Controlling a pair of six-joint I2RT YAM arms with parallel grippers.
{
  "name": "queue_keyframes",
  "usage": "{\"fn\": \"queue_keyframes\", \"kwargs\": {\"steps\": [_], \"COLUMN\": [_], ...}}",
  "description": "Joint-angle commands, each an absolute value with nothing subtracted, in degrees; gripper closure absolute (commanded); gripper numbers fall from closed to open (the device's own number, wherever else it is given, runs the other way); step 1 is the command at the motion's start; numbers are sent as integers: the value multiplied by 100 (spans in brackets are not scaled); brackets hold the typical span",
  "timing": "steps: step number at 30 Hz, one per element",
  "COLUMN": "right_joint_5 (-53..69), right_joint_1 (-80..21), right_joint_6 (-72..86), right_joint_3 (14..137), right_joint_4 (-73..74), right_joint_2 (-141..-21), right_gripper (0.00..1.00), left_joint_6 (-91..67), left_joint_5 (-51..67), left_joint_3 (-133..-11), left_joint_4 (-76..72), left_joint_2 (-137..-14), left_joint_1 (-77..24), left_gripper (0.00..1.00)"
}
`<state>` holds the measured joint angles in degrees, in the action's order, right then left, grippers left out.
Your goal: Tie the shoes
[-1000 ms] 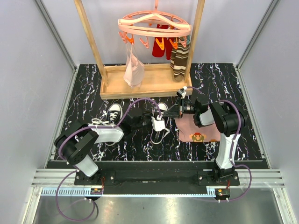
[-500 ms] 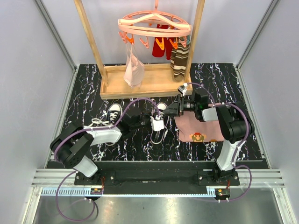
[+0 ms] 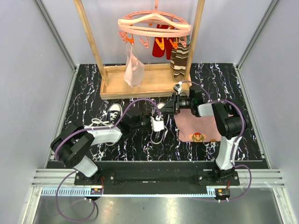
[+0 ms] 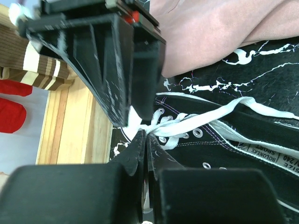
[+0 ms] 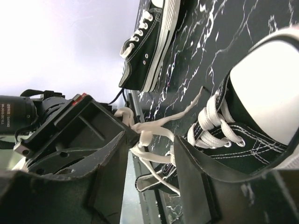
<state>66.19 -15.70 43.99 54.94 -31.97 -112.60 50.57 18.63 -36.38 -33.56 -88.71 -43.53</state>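
Two black sneakers with white toe caps stand on the marbled table: the left shoe (image 3: 113, 112) alone, the right shoe (image 3: 160, 108) between both grippers. My left gripper (image 3: 152, 117) (image 4: 146, 134) is shut on the white lace (image 4: 201, 119) just above the right shoe's eyelets (image 4: 233, 154). My right gripper (image 3: 169, 109) (image 5: 152, 156) faces it, open, with loops of lace (image 5: 149, 140) hanging loose between its fingers (image 5: 196, 172). In the right wrist view the right shoe's toe cap (image 5: 266, 88) is close by and the left shoe (image 5: 149, 42) lies farther off.
A pink cloth with a pixel figure (image 3: 198, 128) lies under the right arm. Behind the shoes stands a wooden rack (image 3: 140, 84) with a pink peg hanger (image 3: 154, 25), striped socks (image 3: 179, 58) and a pale cloth (image 3: 133, 67). Grey walls close in both sides.
My right gripper, shut a second ago, has opened and drawn slightly toward the rack. My left gripper has closed on the lace and barely moved.
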Motion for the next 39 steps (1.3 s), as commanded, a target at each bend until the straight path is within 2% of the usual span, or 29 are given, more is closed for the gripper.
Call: {"fn": "queue_keyframes", "kwargs": {"steps": [1,3,6,10,13,14,16,22,25,30,34,39], "right_joint_5": [6715,6697,6750,6838,6882,6899,6908,6777,6654,6548,6513,6443], "right_joint_1": [-1722,-1749,-1758,-1767,-1758,-1767,-1758,-1696,-1617,-1521,-1485,-1477], "right_joint_6": [4755,4746,4833,5009,5124,5133,5124,4949,4685,4465,4456,4421], "right_joint_3": [5555,5546,5528,5458,5397,5388,5370,5221,5186,5107,5080,5089], "right_joint_4": [-3674,-3683,-3796,-3964,-4095,-4122,-4122,-3886,-3596,-3410,-3401,-3384], "right_joint_2": [-11338,-11347,-11347,-11338,-11338,-11338,-11303,-11083,-10943,-10767,-10696,-10661], "right_gripper": [48,48,55,67,83,92,99,100,100,100,100,100], "left_joint_6": [5106,5106,5107,5115,5124,5124,5115,5142,5142,5115,5010,4808], "left_joint_5": [2048,2057,2065,2065,2066,2057,2048,2057,2100,2109,2144,2364], "left_joint_3": [-3753,-3770,-3779,-3797,-3814,-3814,-3814,-3788,-3771,-3744,-3779,-3850], "left_joint_4": [-3726,-3718,-3700,-3700,-3700,-3700,-3700,-3604,-3437,-3244,-2892,-1980], "left_joint_2": [-8903,-8895,-8912,-8938,-8973,-8982,-8965,-8912,-8842,-8745,-8456,-8078], "left_joint_1": [-4316,-4324,-4324,-4324,-4316,-4324,-4324,-4316,-4316,-4316,-4272,-4052], "left_gripper": [99,99,99,99,99,99,99,95,80,64,60,60]}}
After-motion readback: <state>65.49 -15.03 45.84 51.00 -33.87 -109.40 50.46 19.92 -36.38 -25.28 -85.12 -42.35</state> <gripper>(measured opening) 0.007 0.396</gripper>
